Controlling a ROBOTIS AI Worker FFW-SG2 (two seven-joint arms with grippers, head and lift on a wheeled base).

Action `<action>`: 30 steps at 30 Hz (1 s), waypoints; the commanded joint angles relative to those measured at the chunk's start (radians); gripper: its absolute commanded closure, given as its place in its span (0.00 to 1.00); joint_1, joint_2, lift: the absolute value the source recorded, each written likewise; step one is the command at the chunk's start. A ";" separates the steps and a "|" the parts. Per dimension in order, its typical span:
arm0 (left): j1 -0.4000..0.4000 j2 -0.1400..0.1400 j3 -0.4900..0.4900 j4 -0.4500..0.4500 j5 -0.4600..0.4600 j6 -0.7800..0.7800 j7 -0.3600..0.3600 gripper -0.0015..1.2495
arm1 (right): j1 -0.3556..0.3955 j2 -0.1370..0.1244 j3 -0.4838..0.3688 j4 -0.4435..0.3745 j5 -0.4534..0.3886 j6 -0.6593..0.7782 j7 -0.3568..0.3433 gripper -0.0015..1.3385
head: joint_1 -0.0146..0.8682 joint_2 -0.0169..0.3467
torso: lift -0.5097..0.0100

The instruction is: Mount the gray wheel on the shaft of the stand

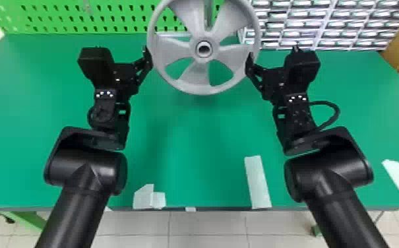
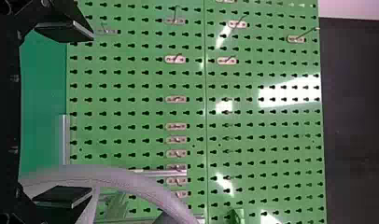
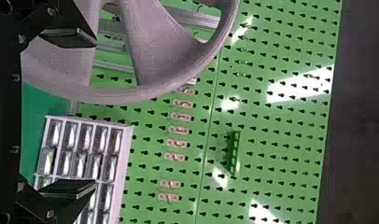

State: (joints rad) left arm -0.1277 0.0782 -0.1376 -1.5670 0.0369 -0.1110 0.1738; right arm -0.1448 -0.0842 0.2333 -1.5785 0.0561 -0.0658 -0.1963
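Flanking the gray wheel (image 1: 195, 77) at upper centre, we have left pincer (image 1: 122, 51) and right pincer (image 1: 272, 52) spread apart, arms (image 1: 79, 194) slanting inward.

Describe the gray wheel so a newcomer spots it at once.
Start at the green table, then look to its far side, before the green pegboard. The gray wheel is between the left arm and right arm. Unlike the flat pegboard and boxy drawer rack, it is round, with broad spokes and a hub hole.

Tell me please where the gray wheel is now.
In the head view, the gray wheel is at the top middle, between the left gripper and the right gripper, before the green pegboard.
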 commanded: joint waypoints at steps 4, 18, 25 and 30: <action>0.036 0.000 0.015 -0.001 0.023 -0.025 -0.017 0.10 | 0.034 -0.002 -0.003 -0.003 -0.021 -0.032 0.000 0.17 | 1.00 0.19 | 0.79; 0.088 0.000 0.049 0.001 0.031 -0.065 -0.065 0.10 | 0.076 -0.025 0.004 0.009 -0.050 -0.071 0.002 0.17 | 1.00 0.19 | 0.79; 0.109 0.000 0.066 0.010 0.034 -0.067 -0.116 0.10 | 0.094 -0.029 0.011 0.023 -0.053 -0.091 0.002 0.17 | 1.00 0.19 | 0.79; 0.122 0.000 0.085 0.015 0.029 -0.039 -0.163 0.10 | 0.100 -0.034 0.009 0.028 -0.051 -0.094 0.002 0.17 | 1.00 0.19 | 0.79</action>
State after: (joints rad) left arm -0.0147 0.0782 -0.0653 -1.5552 0.0701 -0.1707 0.0263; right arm -0.0498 -0.1157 0.2439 -1.5549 0.0036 -0.1563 -0.1948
